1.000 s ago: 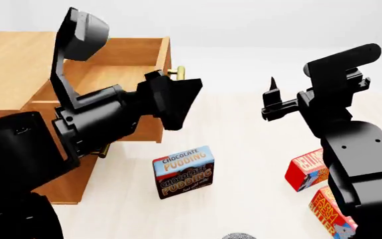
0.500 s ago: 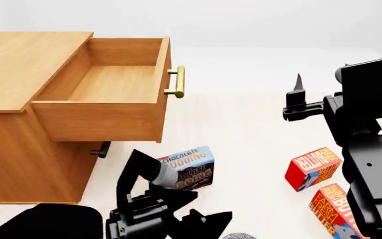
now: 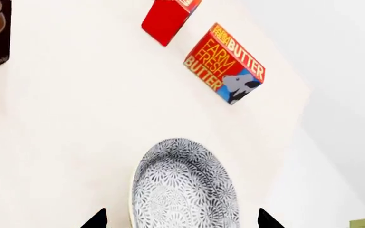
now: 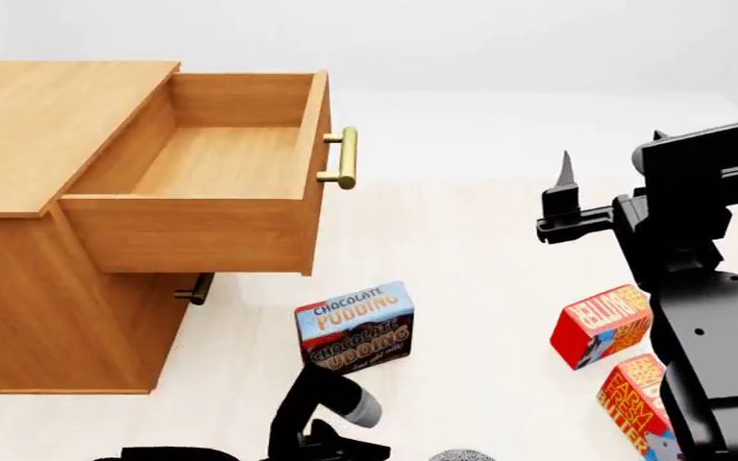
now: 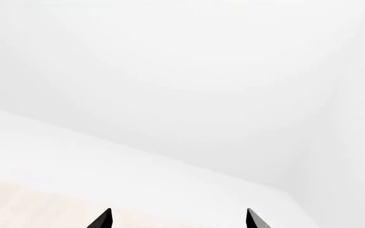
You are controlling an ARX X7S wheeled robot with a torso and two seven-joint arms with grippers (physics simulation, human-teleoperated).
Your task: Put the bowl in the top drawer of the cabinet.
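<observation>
Since the earlier frame your left arm has dropped from in front of the drawer to the bottom edge of the head view, and your right arm has shifted slightly right. Your left gripper (image 3: pixel 177 221) now hangs over the bowl (image 3: pixel 184 187), its two fingertips (image 3: pixel 97 219) spread wide with the bowl's rim between them, apart from both tips as far as the wrist view shows. The bowl sits upright on the pale floor, holding nothing; in the head view only a sliver of it (image 4: pixel 461 455) shows at the bottom edge, near the arm. Just beyond it in the wrist view lie two red butter boxes (image 3: pixel 225 64), and the pudding box (image 4: pixel 355 331) stands between the bowl and the cabinet (image 4: pixel 36 192). Your right gripper (image 5: pixel 177 219) is raised well to the right, tips spread wide, holding nothing and facing blank white wall. The top drawer (image 4: pixel 203 187) is pulled well out, its wooden floor bare, brass handle (image 4: pixel 341 158) facing right. The lower drawer's handle (image 4: pixel 195 290) peeks out beneath it.
</observation>
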